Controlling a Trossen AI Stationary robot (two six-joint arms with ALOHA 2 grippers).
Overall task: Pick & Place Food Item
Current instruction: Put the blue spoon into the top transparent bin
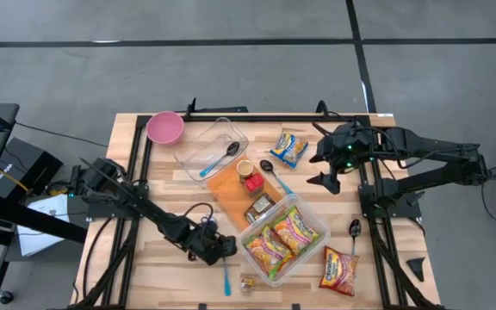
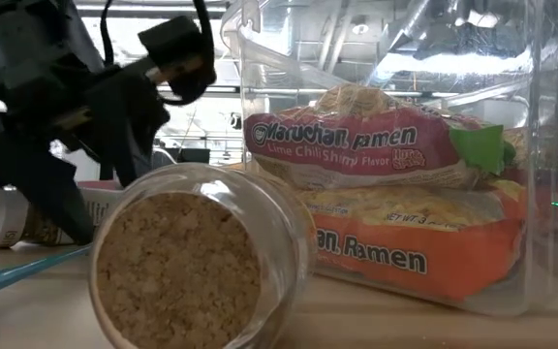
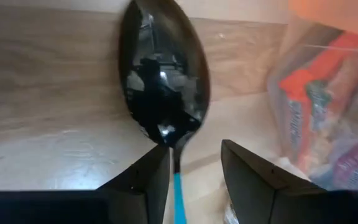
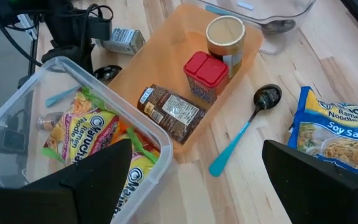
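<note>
On the table beside the clear tub, left gripper jaws part-spread astride spoon neck: light, stiff, slippery; grip the handle. Right gripper jaws wide, empty.

**Colours and Patterns Recorded on the Table**

We note a pale wooden table with plank striping. The bowl is pink. The tray is translucent orange, holding a red-capped jar and a brown packet. The spoon has a glossy black bowl and a blue handle. Ramen packets in the clear container show red, orange and green print. A blue-and-yellow ramen packet lies apart.
</note>
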